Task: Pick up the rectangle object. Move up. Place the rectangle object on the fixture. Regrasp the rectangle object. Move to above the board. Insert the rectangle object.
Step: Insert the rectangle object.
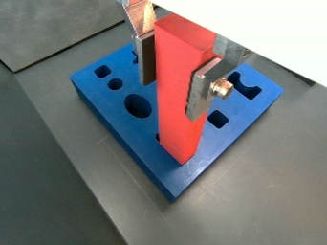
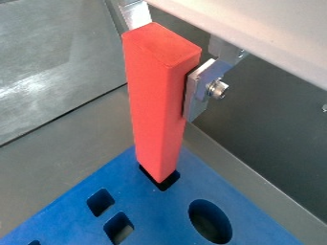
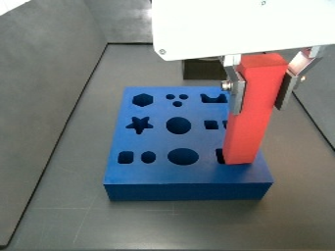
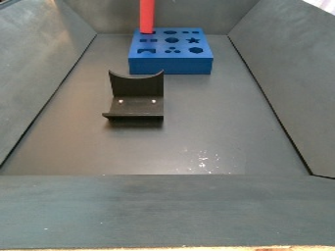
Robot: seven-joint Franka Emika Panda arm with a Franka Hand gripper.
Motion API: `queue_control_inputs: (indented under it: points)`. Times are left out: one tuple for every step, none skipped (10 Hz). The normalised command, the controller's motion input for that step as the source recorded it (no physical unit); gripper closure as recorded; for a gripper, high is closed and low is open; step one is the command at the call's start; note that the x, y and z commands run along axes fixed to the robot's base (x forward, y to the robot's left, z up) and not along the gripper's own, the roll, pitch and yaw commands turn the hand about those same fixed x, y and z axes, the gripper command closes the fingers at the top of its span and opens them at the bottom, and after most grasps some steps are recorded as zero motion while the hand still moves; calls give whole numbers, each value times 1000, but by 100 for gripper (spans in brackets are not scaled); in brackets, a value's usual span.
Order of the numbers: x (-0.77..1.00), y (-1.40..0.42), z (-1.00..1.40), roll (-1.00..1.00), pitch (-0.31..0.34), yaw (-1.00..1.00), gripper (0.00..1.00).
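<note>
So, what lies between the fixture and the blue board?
Only bare dark floor lies between the fixture and the board, shown in a side view. The tool holds the rectangle object upright at the board.

The claw (image 1: pixel 175 72) has flat silver finger plates (image 1: pixel 205 88), a white housing above.

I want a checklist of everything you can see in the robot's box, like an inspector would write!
Surface: dark grey floor with sloped grey walls; faint specks near the front.
Rectangle object: red-orange, upright, its lower end over a hole at the board's edge.
Board: blue, flat on the floor, many shaped holes open.
Fixture: dark, alone on the floor, apart from the board, nothing on it.
Clutter: nothing seen.
Gripper: above the board, silver fingers clamped on the block's upper part.
Cables: nothing seen.
Surroundings: a pale strip along the front edge in a side view.
</note>
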Motion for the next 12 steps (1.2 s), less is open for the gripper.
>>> queue_control_inputs:
  points:
    - [-374,123,-40,14,0,0,100]
    - [0,-46,-46,0,0,0,100]
    - [0,-86,-386,120,-3,0,100]
    - [111,-140,-769,266,-77,46,100]
    - [214,-129,-977,271,-83,91,100]
    - [214,-126,-1000,243,-83,94,100]
    - [240,-120,-1000,223,-66,77,100]
    - [260,-97,-1000,223,-43,74,100]
    - [211,0,-691,309,0,66,100]
    - [0,0,0,-31,0,0,100]
    - [0,0,0,0,0,0,0]
    - [0,0,0,0,0,0,0]
